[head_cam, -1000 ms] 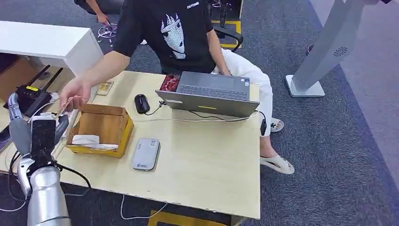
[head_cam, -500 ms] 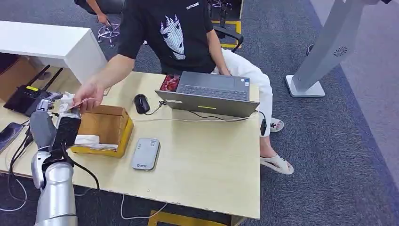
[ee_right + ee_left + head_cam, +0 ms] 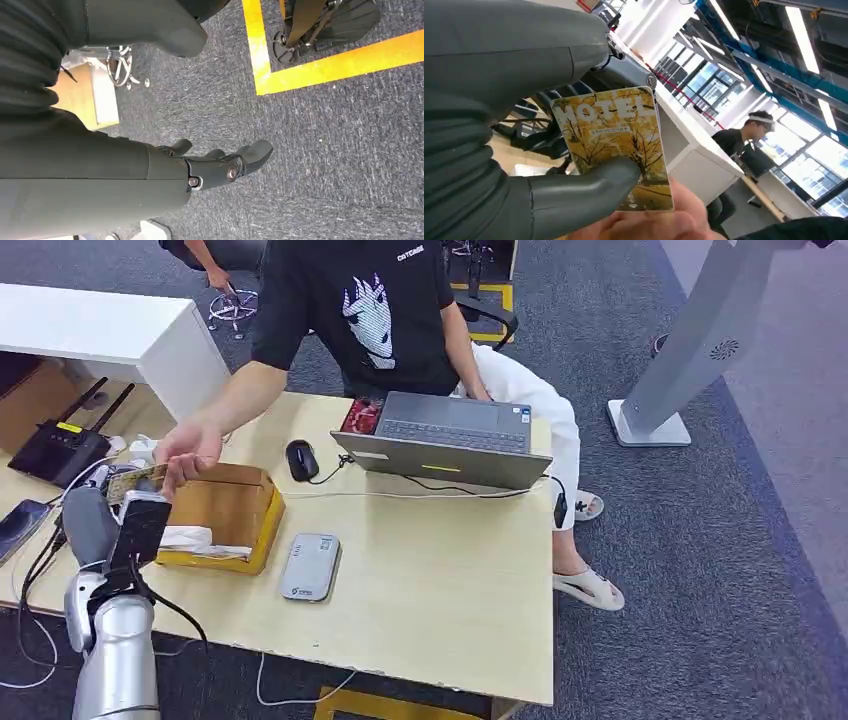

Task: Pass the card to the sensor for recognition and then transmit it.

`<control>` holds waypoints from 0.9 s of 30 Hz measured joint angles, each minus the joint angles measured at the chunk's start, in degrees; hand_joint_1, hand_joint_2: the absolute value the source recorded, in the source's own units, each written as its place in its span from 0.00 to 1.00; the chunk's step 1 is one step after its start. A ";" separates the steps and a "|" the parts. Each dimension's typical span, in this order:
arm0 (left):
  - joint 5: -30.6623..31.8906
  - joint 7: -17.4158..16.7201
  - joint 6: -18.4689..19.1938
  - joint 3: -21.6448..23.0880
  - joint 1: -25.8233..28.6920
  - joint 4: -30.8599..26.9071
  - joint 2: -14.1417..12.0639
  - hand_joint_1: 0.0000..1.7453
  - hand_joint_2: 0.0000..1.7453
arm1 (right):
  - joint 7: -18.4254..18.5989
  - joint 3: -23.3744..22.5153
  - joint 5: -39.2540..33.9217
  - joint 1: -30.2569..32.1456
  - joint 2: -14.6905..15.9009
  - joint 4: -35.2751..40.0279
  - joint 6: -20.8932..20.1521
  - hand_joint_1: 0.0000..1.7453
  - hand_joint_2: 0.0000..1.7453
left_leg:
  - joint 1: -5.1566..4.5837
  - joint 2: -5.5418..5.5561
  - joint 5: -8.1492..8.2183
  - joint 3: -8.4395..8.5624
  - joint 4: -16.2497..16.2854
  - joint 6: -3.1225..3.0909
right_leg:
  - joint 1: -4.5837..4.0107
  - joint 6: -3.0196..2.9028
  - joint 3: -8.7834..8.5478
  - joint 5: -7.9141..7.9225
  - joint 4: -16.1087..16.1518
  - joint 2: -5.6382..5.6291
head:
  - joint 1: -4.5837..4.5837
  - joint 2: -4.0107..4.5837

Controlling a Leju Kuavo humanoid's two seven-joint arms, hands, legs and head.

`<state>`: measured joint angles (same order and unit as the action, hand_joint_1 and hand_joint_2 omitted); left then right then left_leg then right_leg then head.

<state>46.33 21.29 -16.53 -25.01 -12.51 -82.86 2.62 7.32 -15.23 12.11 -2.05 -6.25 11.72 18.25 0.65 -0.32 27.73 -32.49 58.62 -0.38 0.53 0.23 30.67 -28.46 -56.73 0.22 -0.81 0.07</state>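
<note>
At the left of the head view, the silver left arm is reaching up over the pale wooden table (image 3: 420,590), its grey left hand (image 3: 118,525) raised. The thumb and fingers are pinching a yellow hotel card printed with golden trees (image 3: 616,145), while a person's hand (image 3: 188,452) is touching its far edge. The right hand (image 3: 220,162) is hanging above grey carpet, fingers stretched out and holding nothing.
</note>
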 joint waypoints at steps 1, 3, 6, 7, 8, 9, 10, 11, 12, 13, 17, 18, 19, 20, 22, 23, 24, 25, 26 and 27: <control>0.48 -0.18 0.42 0.05 0.20 -0.02 0.09 1.00 1.00 | 0.00 0.00 0.28 0.00 0.00 0.00 -0.07 0.00 1.00 | -0.01 0.00 0.00 0.00 0.00 0.00 | 0.00 0.00 0.00 0.00 0.00 0.00 | 0.00 0.00; 1.21 -0.33 0.88 0.42 0.61 -0.33 0.33 1.00 1.00 | 0.04 0.00 0.61 0.00 -0.02 0.00 -0.11 0.00 1.00 | 0.00 0.00 0.00 0.00 0.00 0.00 | 0.00 0.00 0.00 0.00 0.01 0.00 | 0.00 0.00; 2.83 -0.68 1.51 1.45 1.17 -1.01 0.66 1.00 1.00 | 0.20 0.00 1.01 0.00 -0.02 0.00 -0.29 0.00 1.00 | -0.01 0.00 0.00 0.00 0.00 0.00 | 0.01 0.00 0.00 0.00 0.01 0.00 | 0.00 0.00; 3.95 -0.79 1.58 1.83 1.37 -1.20 0.74 1.00 1.00 | 0.28 0.00 1.14 0.01 -0.04 0.00 -0.40 0.00 1.00 | -0.01 0.00 0.00 0.00 0.00 0.00 | 0.01 0.00 0.00 0.00 0.01 0.00 | -0.02 -0.02; 5.69 -0.90 1.55 2.63 1.72 -1.49 0.81 1.00 1.00 | 0.39 0.00 1.36 0.03 -0.07 0.00 -0.44 0.00 1.00 | -0.01 0.00 0.00 0.00 0.01 0.00 | 0.01 0.00 0.00 0.00 0.01 0.00 | 0.00 0.00; 7.36 -1.20 1.53 3.48 2.02 -1.79 0.85 1.00 1.00 | 0.44 -0.02 1.68 0.04 -0.11 0.00 -0.46 0.00 1.00 | -0.01 0.00 0.00 0.00 0.00 0.00 | 0.01 0.00 0.00 0.00 0.01 0.01 | 0.00 -0.02; 8.34 -1.34 1.53 4.12 2.22 -1.97 0.90 1.00 1.00 | 0.46 -0.02 1.75 0.03 -0.11 0.00 -0.46 0.00 1.00 | -0.01 0.01 0.00 0.00 0.00 0.00 | 0.01 0.00 0.00 0.00 0.01 0.02 | 0.00 0.00; 8.34 -1.34 1.53 4.12 2.22 -1.97 0.90 1.00 1.00 | 0.46 -0.02 1.75 0.03 -0.11 0.00 -0.46 0.00 1.00 | -0.01 0.01 0.00 0.00 0.00 0.00 | 0.01 0.00 0.00 0.00 0.01 0.02 | 0.00 0.00; 8.34 -1.34 1.53 4.12 2.22 -1.97 0.90 1.00 1.00 | 0.46 -0.02 1.75 0.03 -0.11 0.00 -0.46 0.00 1.00 | -0.01 0.01 0.00 0.00 0.00 0.00 | 0.01 0.00 0.00 0.00 0.01 0.02 | 0.00 0.00; 8.34 -1.34 1.53 4.12 2.22 -1.97 0.90 1.00 1.00 | 0.46 -0.02 1.75 0.03 -0.11 0.00 -0.46 0.00 1.00 | -0.01 0.01 0.00 0.00 0.00 0.00 | 0.01 0.00 0.00 0.00 0.01 0.02 | 0.00 0.00; 8.36 -1.34 1.53 4.14 2.27 -1.97 0.92 1.00 1.00 | 0.46 -0.02 1.75 0.03 -0.11 0.00 -0.46 0.00 1.00 | -0.01 0.01 0.00 0.00 0.00 0.00 | 0.01 0.00 0.00 0.00 0.01 0.02 | 0.00 -0.02; 9.90 -1.48 1.51 5.87 2.73 -2.27 1.03 1.00 1.00 | 0.46 -0.02 1.86 0.01 -0.15 0.00 -0.51 0.00 1.00 | -0.01 0.02 0.00 0.00 0.00 0.00 | 0.01 0.00 0.00 0.00 0.01 0.02 | 0.00 0.00; 10.63 -1.92 1.62 6.89 2.99 -2.38 1.11 1.00 1.00 | 0.46 -0.07 2.01 0.01 -0.15 0.00 -0.53 0.00 1.00 | -0.01 0.01 0.00 0.00 0.00 0.00 | 0.01 0.00 0.00 0.00 0.01 0.01 | 0.00 0.00; 13.97 -3.33 2.85 10.22 3.78 -2.97 1.18 1.00 1.00 | 0.46 -0.42 2.76 0.06 -0.15 0.00 -0.66 0.00 1.00 | -0.01 0.02 0.00 0.00 0.01 0.00 | 0.01 0.00 0.00 0.00 0.01 0.03 | 0.00 0.00; 19.02 -6.80 4.70 19.22 4.97 -3.21 0.94 1.00 1.00 | 0.46 -1.68 3.91 0.05 -0.26 0.00 -0.88 0.00 1.00 | -0.01 0.01 0.01 -0.01 0.01 -0.01 | 0.01 0.01 0.00 0.01 0.01 0.03 | 0.02 0.00; 19.06 -6.86 4.70 19.81 5.04 -3.21 0.87 1.00 1.00 | 0.46 -1.79 3.94 0.05 -0.28 0.00 -0.96 0.00 1.00 | -0.01 0.01 0.01 -0.01 0.01 -0.01 | 0.00 0.01 0.00 0.01 0.01 0.03 | 0.00 0.00; 19.13 -6.93 4.70 20.33 5.09 -3.21 0.77 1.00 1.00 | 0.46 -1.92 3.98 0.04 -0.28 0.00 -1.03 0.00 1.00 | -0.01 0.01 0.01 0.00 0.01 -0.01 | 0.00 0.01 0.00 0.00 0.01 0.03 | 0.00 0.00; 19.10 -7.02 4.70 20.75 5.12 -3.21 0.68 1.00 1.00 | 0.46 -1.97 3.98 0.05 -0.28 0.00 -1.03 0.00 1.00 | -0.01 0.02 0.01 -0.01 0.01 -0.01 | 0.00 0.01 0.00 0.00 0.01 0.03 | 0.00 0.00; 19.13 -7.13 4.70 21.18 5.15 -3.21 0.57 1.00 1.00 | 0.46 -2.03 4.00 0.05 -0.28 0.00 -1.03 0.00 1.00 | 0.00 0.02 0.01 -0.01 0.01 -0.01 | 0.00 0.00 0.00 0.00 0.01 0.03 | 0.00 0.00; 19.11 -7.28 4.70 21.40 5.15 -3.21 0.44 1.00 1.00 | 0.46 -2.12 4.00 0.04 -0.28 0.00 -1.03 0.00 1.00 | 0.00 0.02 0.01 -0.01 0.00 -0.01 | 0.00 0.00 0.00 0.00 0.01 0.03 | 0.00 -0.02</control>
<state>65.44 14.01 -11.82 -3.61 -7.36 -86.07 3.06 7.78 -17.35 16.11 -2.01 -6.54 11.72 17.22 0.65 -0.31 27.74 -32.50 58.62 -0.38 0.54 0.23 30.68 -28.45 -56.72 0.25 -0.81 0.04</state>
